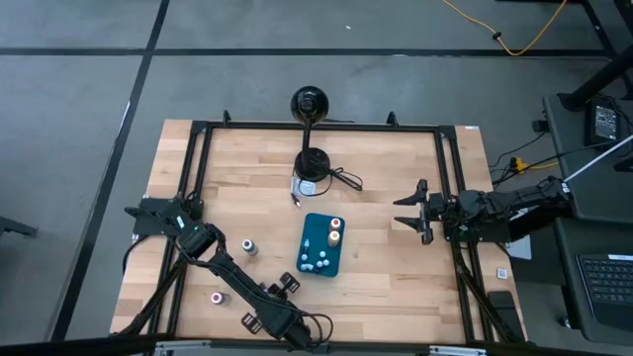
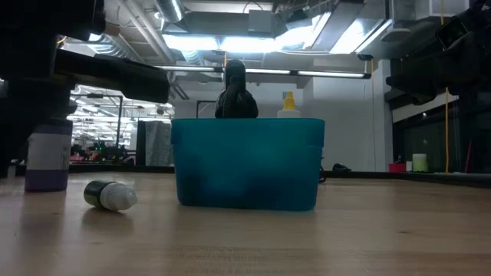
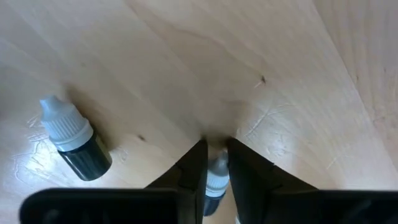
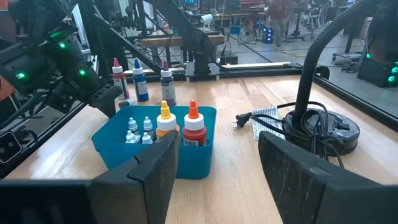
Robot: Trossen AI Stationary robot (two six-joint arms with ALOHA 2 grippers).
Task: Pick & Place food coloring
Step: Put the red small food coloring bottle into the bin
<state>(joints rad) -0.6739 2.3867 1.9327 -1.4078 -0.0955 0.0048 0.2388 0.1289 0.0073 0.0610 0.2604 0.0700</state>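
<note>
Near bench's front edge we see left gripper (image 3: pixel 215 163) slightly open over small food coloring bottle (image 3: pixel 217 180); dark bottle (image 3: pixel 73 139) lies beside. Right gripper (image 1: pixel 413 211), fingers spread, holding nothing, hovers near right edge. Teal tray (image 1: pixel 315 247) mid-bench.

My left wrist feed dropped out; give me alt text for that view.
The left tool is slightly open over a tiny white-capped bottle just above the pale wooden tabletop. A second small dark bottle with a white cap lies on its side on the wood nearby.
</note>
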